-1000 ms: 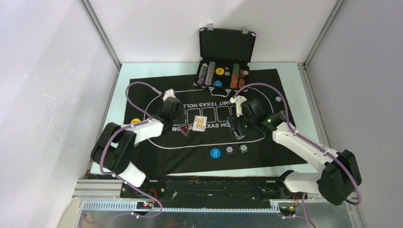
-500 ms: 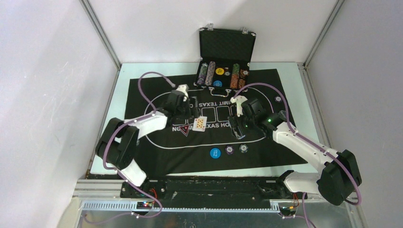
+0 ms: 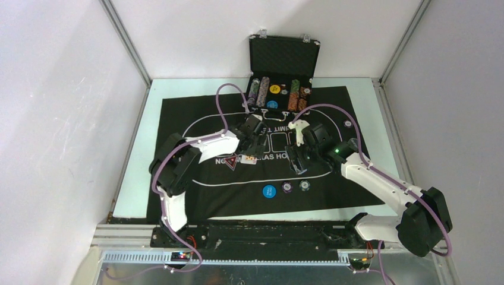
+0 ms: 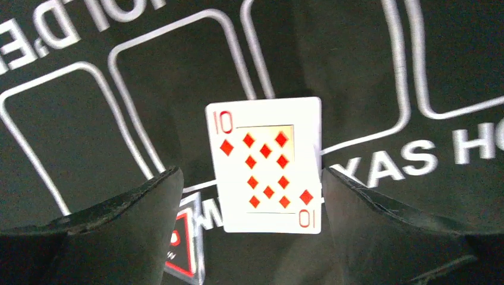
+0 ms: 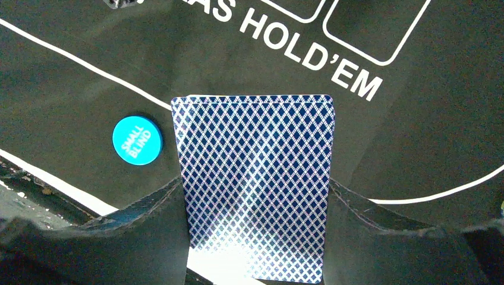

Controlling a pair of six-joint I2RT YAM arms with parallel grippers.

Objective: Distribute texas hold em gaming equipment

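A ten of diamonds card (image 4: 264, 166) lies face up on the black felt mat (image 3: 202, 196). My left gripper (image 4: 248, 178) hangs over it, open, one finger on each side of the card and neither one on it. From the top view only a corner of that card (image 3: 250, 159) peeks out under the left gripper (image 3: 254, 141). My right gripper (image 5: 255, 193) is shut on a blue-backed deck of cards (image 5: 255, 172), held above the mat right of centre (image 3: 297, 155). A blue small-blind button (image 5: 137, 140) and two chips (image 3: 287, 187) (image 3: 305, 186) lie on the near mat.
An open black case (image 3: 284, 58) stands at the far edge with rows of chips (image 3: 261, 92) inside. One more chip (image 3: 347, 124) sits at the mat's right edge. White walls with metal posts close in the table on three sides.
My left arm has swung right from the mat's left side to above the face-up card, and its gripper has opened. The right arm and deck have stayed put.
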